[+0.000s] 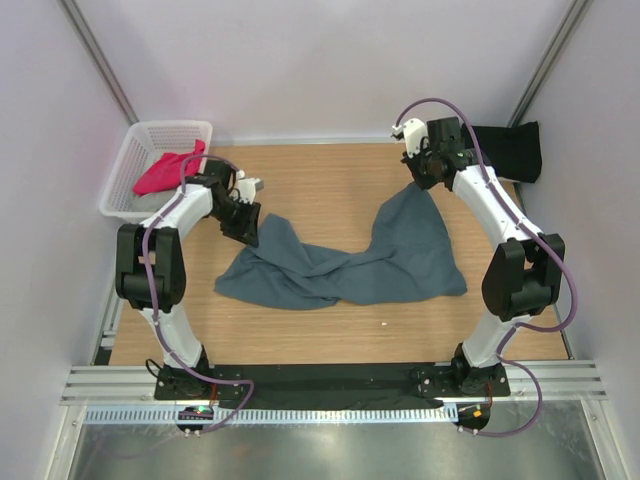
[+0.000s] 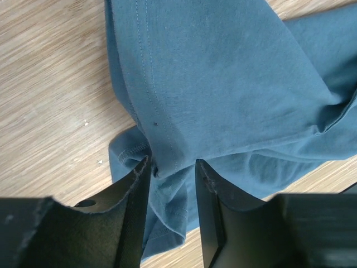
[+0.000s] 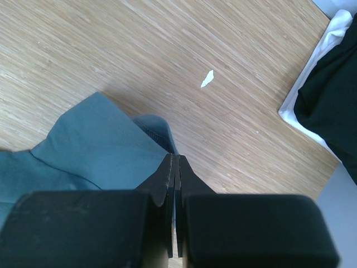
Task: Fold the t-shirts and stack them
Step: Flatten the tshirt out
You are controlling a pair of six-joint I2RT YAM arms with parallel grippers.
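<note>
One blue-grey t-shirt (image 1: 400,255) rumpled on bench (image 1: 330,180), right gripper (image 3: 175,159) clenched on its corner, left gripper (image 2: 172,164) parted astride a fold

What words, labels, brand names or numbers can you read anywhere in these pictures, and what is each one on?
None: no view shows any readable text.
The blue-grey t-shirt is plain cloth with stitching, with no print or tag in sight.
The white basket, the pink shirt inside it and the black shirt show no lettering.
</note>
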